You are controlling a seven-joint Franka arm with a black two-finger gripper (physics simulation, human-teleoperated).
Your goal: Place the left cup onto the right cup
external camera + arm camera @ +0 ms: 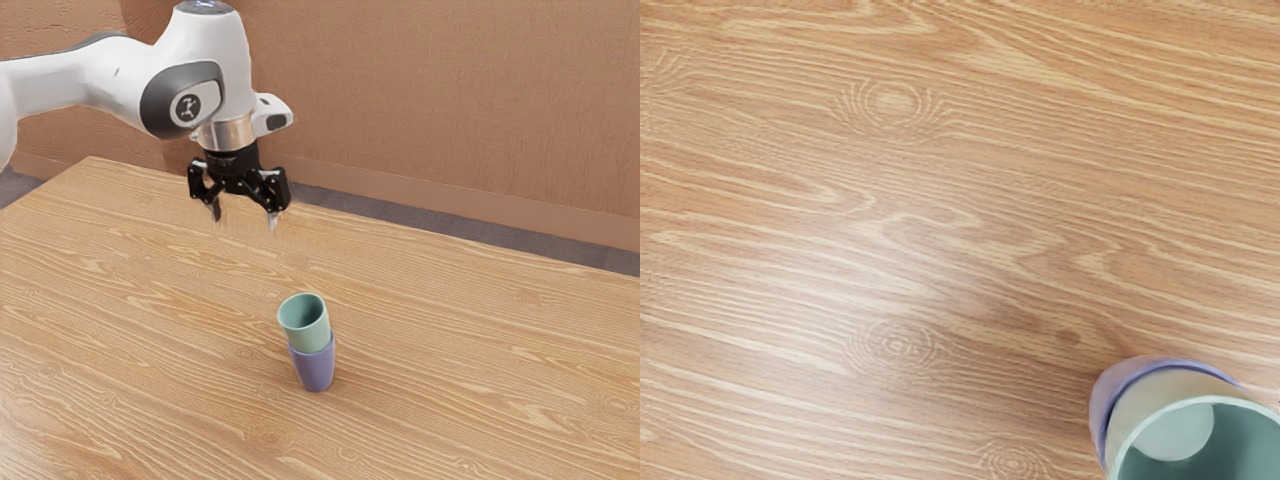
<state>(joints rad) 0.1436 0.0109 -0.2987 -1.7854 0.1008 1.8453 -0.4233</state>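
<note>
The green cup (303, 322) sits tilted in the purple cup (314, 371) on the bench (480, 330). The jaws hang spread and empty, well apart. Placing looks done; only retreat remains.

green cup (1200, 440) nested inside purple cup (1102, 405), standing on wood-grain table (890, 220)

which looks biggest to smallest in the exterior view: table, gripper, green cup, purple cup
table
gripper
green cup, purple cup: look alike, unranked; green cup hides the purple cup's top
</note>
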